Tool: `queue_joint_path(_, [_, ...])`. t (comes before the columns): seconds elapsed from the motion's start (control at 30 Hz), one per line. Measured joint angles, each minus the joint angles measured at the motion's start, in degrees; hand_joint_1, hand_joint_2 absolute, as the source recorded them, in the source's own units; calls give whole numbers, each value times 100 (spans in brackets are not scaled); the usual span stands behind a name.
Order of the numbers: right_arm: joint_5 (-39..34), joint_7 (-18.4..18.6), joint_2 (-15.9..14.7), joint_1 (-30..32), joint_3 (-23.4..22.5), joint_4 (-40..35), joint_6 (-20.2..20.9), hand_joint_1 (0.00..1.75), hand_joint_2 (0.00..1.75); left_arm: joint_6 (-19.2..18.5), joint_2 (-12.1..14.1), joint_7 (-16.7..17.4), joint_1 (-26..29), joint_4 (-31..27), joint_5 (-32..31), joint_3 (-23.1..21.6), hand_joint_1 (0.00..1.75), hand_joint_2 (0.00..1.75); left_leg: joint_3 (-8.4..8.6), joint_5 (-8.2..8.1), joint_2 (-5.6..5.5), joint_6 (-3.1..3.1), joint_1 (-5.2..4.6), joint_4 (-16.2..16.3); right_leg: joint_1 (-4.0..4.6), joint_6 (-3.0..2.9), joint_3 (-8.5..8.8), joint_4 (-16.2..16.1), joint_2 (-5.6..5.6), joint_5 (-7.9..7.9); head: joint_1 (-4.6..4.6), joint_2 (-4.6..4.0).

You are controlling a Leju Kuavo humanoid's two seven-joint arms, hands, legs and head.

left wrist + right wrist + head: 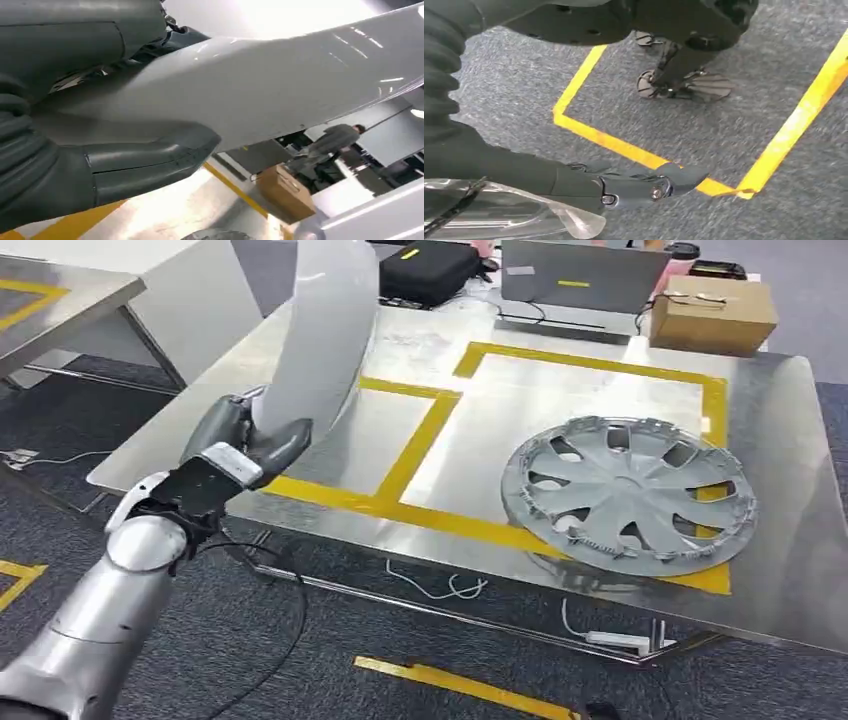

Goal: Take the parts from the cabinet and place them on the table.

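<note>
Left hand: the left hand [243,445] grips one end of a long white panel [318,335], held up over the near edge of the desk [600,390].
Right hand: the right hand [624,187] hangs over the floor; I cannot tell if it holds anything.
Slip: the panel is long and smooth, so it could tip and slide out.
Bump: it could knock the wheel cover [628,495] lying on the desk.

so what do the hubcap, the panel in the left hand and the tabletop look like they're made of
Hubcap: likely moulded plastic with matte silver-grey paint; thin spokes, clip tabs around the rim.
Panel: probably painted plastic or sheet metal; smooth, glossy pale grey, with sharp light streaks in the left wrist view. The left hand grips it.
Tabletop: looks like brushed stainless steel, with dull blurred reflections.
</note>
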Motion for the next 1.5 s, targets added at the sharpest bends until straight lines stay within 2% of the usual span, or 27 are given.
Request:
queue_joint_path(0.03, [13, 0, 0, 3, 0, 0, 7, 0, 175, -4, -7, 43, -43, 119, -69, -58, 175, 175, -106, 65, 0, 0, 5, 101, 0, 3, 27, 1, 7, -21, 2, 0])
queue_joint_path(0.07, [22, 0, 0, 6, 0, 0, 13, 0, 175, -4, -22, 66, -96, 225, -100, -98, 175, 175, -68, 275, 1, 11, 8, -65, 0, 9, 58, 1, 20, -42, 2, 0])
queue_joint_path(0.17, [28, 0, 0, 13, 2, 0, 28, 0, 175, -2, -46, 87, -263, 401, -128, -164, 175, 175, 439, 1123, 3, 106, -4, -1437, 2, 56, 158, -1, 48, -120, 0, 0])
queue_joint_path(0.23, [33, 0, 0, 5, 2, 0, 28, 0, 175, -4, -79, 131, -405, 548, -205, -214, 175, 175, 528, 991, 0, 147, -48, -1635, 18, 122, 108, 20, 44, -135, 4, 0])
queue_joint_path(0.3, [33, 0, 0, 0, 2, 0, 28, 0, 175, -2, -105, 254, -489, 731, -348, -301, 175, 175, 495, 966, -12, 180, -65, -1621, 9, 182, 108, -22, 22, -125, 13, 0])
queue_joint_path(0.37, [59, 13, -4, -11, 4, 0, 33, 0, 175, 55, -155, 396, -609, 927, -549, -356, 175, 175, 572, 999, -8, 233, -8, -1719, 13, 244, 74, 14, 26, -204, 22, 0])
queue_joint_path(0.4, [66, 15, -7, -22, 7, 0, 35, 0, 175, 135, -198, 435, -696, 1046, -648, -399, 175, 175, 582, 996, -6, 271, 0, -1727, 21, 258, -30, 235, 18, -334, 29, 0])
queue_joint_path(0.5, [83, 37, -4, -45, 9, 2, 48, 0, 175, 445, -323, 759, -947, 1546, -1080, -544, 175, 175, 592, 974, -7, 313, -12, -1719, 15, 293, -781, 1590, 15, -801, 37, 0])
queue_joint_path(0.53, [90, 50, -4, -45, 13, 4, 52, 0, 175, 556, -354, 888, -999, 1723, -1273, -595, 175, 175, 600, 963, -7, 324, -17, -1717, 14, 301, -944, 1798, 14, -789, 35, 0])
queue_joint_path(0.57, [103, 87, -4, -44, 15, 4, 52, 0, 175, 644, -378, 959, -1068, 1935, -1476, -655, 175, 175, 613, 954, -9, 322, -19, -1716, 14, 304, -965, 1716, 14, -634, 33, 0])
queue_joint_path(0.6, [109, 109, -7, -43, 20, 4, 52, 0, 175, 686, -407, 988, -1150, 2101, -1569, -702, 175, 175, 631, 936, -15, 310, -18, -1711, 14, 297, -845, 1350, 14, -344, 39, 0])
queue_joint_path(0.67, [138, 120, -7, -54, 46, 4, 59, 0, 175, 717, -468, 1125, -1356, 2453, -1835, -782, 175, 175, 681, 888, -28, 279, -16, -1696, 13, 262, -380, 295, 4, 232, 39, 0])
queue_joint_path(0.73, [166, 129, -7, -98, 79, 4, 83, 0, 175, 697, -511, 1362, -1639, 2884, -2096, -866, 175, 175, 653, 864, -33, 234, -59, -1657, 30, 219, -189, 4, 14, 131, 35, 0])
queue_joint_path(0.83, [175, 140, -7, -101, 127, 4, 114, 0, 175, 699, -625, 1734, -1971, 3581, -2426, -924, 175, 175, 671, 873, -23, 164, -56, -1691, 32, 149, -192, 32, 33, 139, 35, 0])
queue_joint_path(0.87, [179, 146, 4, -99, 147, 4, 122, 0, 175, 699, -649, 1843, -2077, 3773, -2520, -942, 175, 175, 654, 818, -23, 126, -48, -1672, -10, 118, -162, -5, 25, 155, 33, 0])
queue_joint_path(0.9, [181, 146, 7, -104, 155, 4, 122, 0, 175, 704, -664, 1899, -2187, 3959, -2594, -955, 175, 175, 606, 706, -16, 88, -47, -1505, -12, 90, -147, -6, 24, 142, 11, 0])
queue_joint_path(1.0, [181, 146, 9, -107, 175, 4, 122, 0, 175, 706, -706, 1956, -2372, 4383, -2658, -988, 175, 175, -23, 119, -15, 22, -23, -147, -12, 29, -113, -4, 16, 110, 0, 0])
queue_joint_path(1.03, [183, 155, 9, -103, 188, 6, 122, 0, 175, 706, -715, 1958, -2376, 4493, -2666, -1003, 175, 175, -164, 70, -14, 16, -20, 123, -12, 27, -103, -3, 17, 107, -2, 0])
queue_joint_path(1.07, [184, 162, 9, -102, 192, 6, 122, 0, 175, 706, -723, 1960, -2376, 4563, -2666, -1014, 175, 175, -178, 160, -14, 18, -16, 114, -12, 28, -91, -2, 22, 100, -2, 0])
queue_joint_path(1.1, [184, 181, 11, -100, 195, 7, 122, 0, 175, 706, -726, 1967, -2393, 4624, -2669, -1027, 175, 175, -68, 388, -15, 39, -16, -162, -11, 29, -80, 1, 32, 92, -7, 0])
queue_joint_path(1.17, [186, 199, 22, -94, 197, 7, 125, 0, 175, 706, -745, 1965, -2471, 4707, -2671, -1047, 175, 175, 356, 944, -14, 108, -25, -1155, -6, 53, -49, 6, 36, 75, -4, 0])
queue_joint_path(1.2, [186, 199, 28, -94, 199, 9, 125, 0, 175, 708, -747, 1965, -2513, 4747, -2671, -1055, 175, 175, 502, 1039, -11, 146, -38, -1525, -3, 67, -51, 2, 31, 66, 0, 0])
queue_joint_path(1.23, [186, 197, 33, -99, 199, 11, 127, 0, 175, 708, -761, 1967, -2554, 4784, -2671, -1062, 175, 175, 576, 989, -12, 147, -58, -1648, 34, 101, -75, 30, 34, 52, 0, 0])
queue_joint_path(1.3, [184, 197, 33, -101, 199, 11, 125, 0, 175, 710, -796, 1965, -2568, 4834, -2671, -1075, 175, 175, 561, 946, -22, 171, -75, -1659, 15, 158, -87, 8, 19, 61, 7, 0])
queue_joint_path(1.4, [186, 201, 33, -89, 201, 11, 118, 0, 175, 710, -811, 1974, -2580, 4891, -2671, -1077, 175, 175, 628, 1003, -12, 272, -20, -1760, 17, 245, -162, 92, 5, -45, 11, 0])
queue_joint_path(1.43, [186, 203, 33, -90, 201, 11, 118, 0, 175, 710, -830, 1974, -2598, 4906, -2671, -1080, 175, 175, 626, 1004, -13, 302, -14, -1758, 17, 262, -287, 395, 5, -231, 28, 0])
queue_joint_path(1.5, [186, 203, 33, -94, 201, 11, 118, 0, 175, 708, -846, 1976, -2598, 4939, -2682, -1082, 175, 175, 626, 1001, -14, 311, -19, -1751, 10, 288, -764, 1375, 5, -625, 15, 0])
